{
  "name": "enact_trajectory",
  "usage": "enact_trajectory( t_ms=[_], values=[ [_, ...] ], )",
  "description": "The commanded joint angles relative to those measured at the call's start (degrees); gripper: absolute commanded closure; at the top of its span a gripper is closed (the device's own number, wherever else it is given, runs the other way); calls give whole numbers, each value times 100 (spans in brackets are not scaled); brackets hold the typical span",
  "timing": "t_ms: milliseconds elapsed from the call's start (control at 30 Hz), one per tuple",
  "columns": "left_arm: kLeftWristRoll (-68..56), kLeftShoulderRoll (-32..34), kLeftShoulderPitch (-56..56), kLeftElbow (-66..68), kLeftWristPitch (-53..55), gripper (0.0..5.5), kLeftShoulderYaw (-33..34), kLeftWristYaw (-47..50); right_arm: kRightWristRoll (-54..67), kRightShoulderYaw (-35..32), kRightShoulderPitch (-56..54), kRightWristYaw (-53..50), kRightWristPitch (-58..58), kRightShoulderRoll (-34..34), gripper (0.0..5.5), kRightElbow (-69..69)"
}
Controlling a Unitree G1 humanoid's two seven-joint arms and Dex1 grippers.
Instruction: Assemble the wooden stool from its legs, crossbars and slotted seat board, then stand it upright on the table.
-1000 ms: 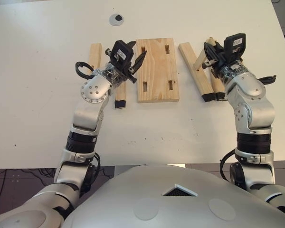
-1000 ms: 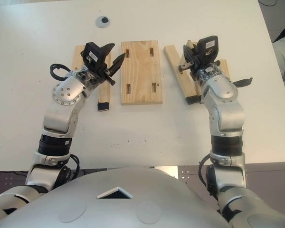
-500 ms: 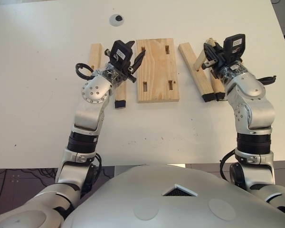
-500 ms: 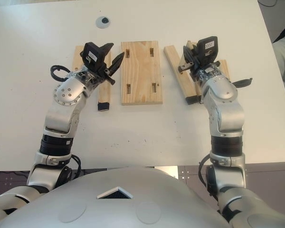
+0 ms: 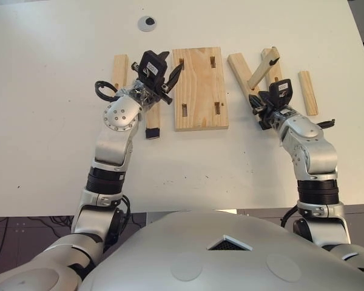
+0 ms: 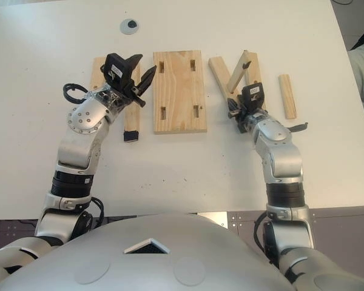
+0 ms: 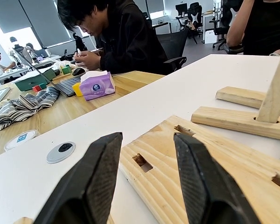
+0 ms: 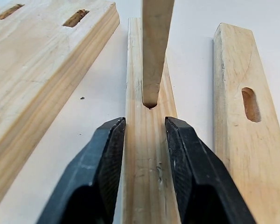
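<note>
One hand (image 8: 144, 121) low over a leg (image 8: 147, 163)

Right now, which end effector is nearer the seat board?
Left. The left end effector hovers over the board's left edge; the right end effector sits apart to its right, over a leg.

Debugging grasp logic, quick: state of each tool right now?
Left tool: open, empty, over the edge of the pale slotted wooden seat board.
Right tool: astride the pale wooden leg bearing a slim wooden crossbar; grip cannot be told.
</note>
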Motion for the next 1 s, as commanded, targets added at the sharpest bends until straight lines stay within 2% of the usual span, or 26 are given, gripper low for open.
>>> enact_trajectory(
  t_ms=[33, 167, 533, 667, 867, 1000],
  values=[
    [71, -36, -24, 44, -45, 350, 12, 78, 13, -92, -296, 83, 254, -118, 341, -255],
    [78, -74, 3, 52, -57, 350, 6, 129, -34, -75, -490, 213, 440, -233, 280, -281],
    [78, -67, -39, 96, -98, 350, 42, 145, -300, 320, -234, 633, 709, -421, 280, 394],
    [80, -75, -49, 111, -109, 350, 29, 142, -288, 300, -133, 667, 756, -372, 343, 404],
    [79, -65, -56, 128, -110, 350, 48, 145, -237, -103, -257, 390, 144, -68, 343, 373],
    [-52, -116, -110, 138, -65, 350, 147, 135, -13, -407, -733, 388, -422, 57, 343, 155]
  ],
)
